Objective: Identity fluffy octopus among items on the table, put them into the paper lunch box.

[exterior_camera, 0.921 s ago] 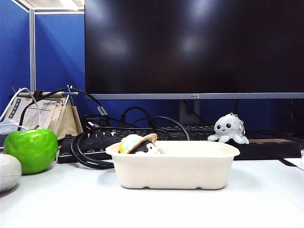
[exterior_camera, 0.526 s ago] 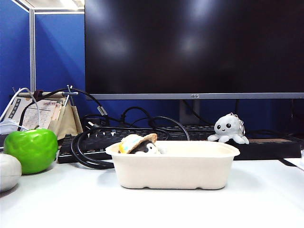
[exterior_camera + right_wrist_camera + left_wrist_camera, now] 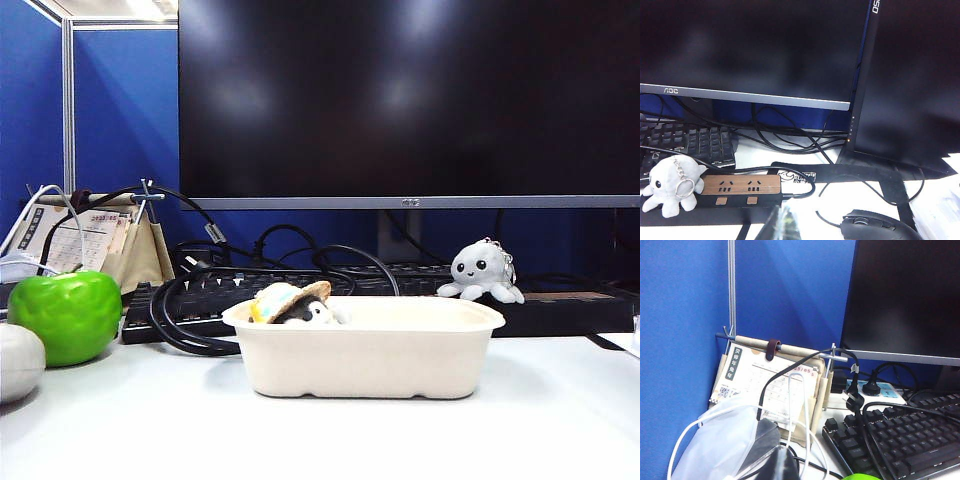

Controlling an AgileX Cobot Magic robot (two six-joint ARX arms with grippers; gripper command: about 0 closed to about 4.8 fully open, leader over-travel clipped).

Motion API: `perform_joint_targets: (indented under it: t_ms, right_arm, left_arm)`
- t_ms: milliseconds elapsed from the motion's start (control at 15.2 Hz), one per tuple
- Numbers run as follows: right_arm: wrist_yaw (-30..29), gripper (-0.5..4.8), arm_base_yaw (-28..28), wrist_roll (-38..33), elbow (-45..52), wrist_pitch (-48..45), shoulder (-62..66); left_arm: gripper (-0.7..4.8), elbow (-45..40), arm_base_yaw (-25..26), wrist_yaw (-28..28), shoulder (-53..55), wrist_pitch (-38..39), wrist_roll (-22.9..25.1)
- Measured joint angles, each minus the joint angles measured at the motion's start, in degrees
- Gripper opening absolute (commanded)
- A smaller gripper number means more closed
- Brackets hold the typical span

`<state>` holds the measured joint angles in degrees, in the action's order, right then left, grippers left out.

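Note:
The fluffy octopus (image 3: pixel 482 272), light grey with black dot eyes, sits on a black power strip behind the right end of the paper lunch box (image 3: pixel 400 375). The box stands mid-table, and a straw-hatted plush (image 3: pixel 290 302) lies in its left end. In the right wrist view the octopus (image 3: pixel 671 192) leans on the wood-faced power strip (image 3: pixel 742 184), its key ring showing. My right gripper (image 3: pixel 786 220) is shut and empty, well short of the octopus. My left gripper (image 3: pixel 779 460) is shut and empty, over by the desk calendar. Neither gripper shows in the exterior view.
A green apple (image 3: pixel 65 315) and a white round object (image 3: pixel 18 362) lie at the left. A black keyboard (image 3: pixel 300 290) with looped cables, a large monitor (image 3: pixel 400 100), a desk calendar (image 3: pixel 770 385), a plastic bag (image 3: pixel 725 445) and a mouse (image 3: pixel 875 225) crowd the back.

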<state>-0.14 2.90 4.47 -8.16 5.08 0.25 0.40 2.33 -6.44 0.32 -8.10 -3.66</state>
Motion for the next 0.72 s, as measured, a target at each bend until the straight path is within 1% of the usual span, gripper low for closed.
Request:
perform_joint_targets:
  t_ms: [263, 329, 395, 460, 526, 724]
  right_arm:
    - [0.0, -0.06, 0.0, -0.2, 0.0, -0.1, 0.0]
    - [-0.7, -0.06, 0.0, -2.2, 0.0, -0.4, 0.0]
    - [-2.5, -0.06, 0.0, -5.4, 0.0, -0.9, 0.0]
    - [-5.4, -0.06, 0.0, -8.1, 0.0, -1.3, 0.0]
    - [-8.3, -0.06, 0.0, -8.9, 0.0, -1.5, 0.0]
    - [-21.7, -0.06, 0.0, -9.2, 0.0, -2.7, 0.0]
  left_arm:
    - [-0.03, 0.0, 0.0, 0.0, 0.0, -0.1, 0.0]
    - [-0.03, 0.0, 0.0, -0.1, 0.0, -0.7, -0.1]
    - [-0.03, 0.0, 0.0, -0.8, 0.0, -1.4, -0.7]
    - [-0.03, 0.0, 0.0, -1.2, 0.0, -1.8, -1.8]
    - [-0.03, 0.0, 0.0, -2.0, 0.0, -2.9, -3.2]
    - [-0.03, 0.0, 0.0, -6.2, 0.0, -3.7, -5.0]
